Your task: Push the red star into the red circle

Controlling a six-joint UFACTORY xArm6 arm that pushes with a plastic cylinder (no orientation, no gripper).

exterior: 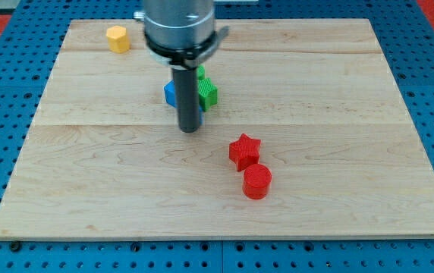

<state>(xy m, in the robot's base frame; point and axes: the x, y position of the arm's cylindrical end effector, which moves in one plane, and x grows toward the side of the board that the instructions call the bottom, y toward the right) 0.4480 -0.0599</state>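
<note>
The red star [244, 150] lies on the wooden board right of centre. The red circle [257, 181], a short cylinder, sits just below and slightly right of it, touching or nearly touching it. My tip [190, 130] is on the board to the left of the red star and a little above it, about a block's width or more away. The rod rises from the tip to the arm's grey housing [179, 26] at the view's top.
A blue block [171, 93] and a green block [207, 92] sit right behind the rod, partly hidden by it. A yellow hexagon-like block [117, 38] lies near the board's top left. The board [88, 189] lies on a blue pegboard table.
</note>
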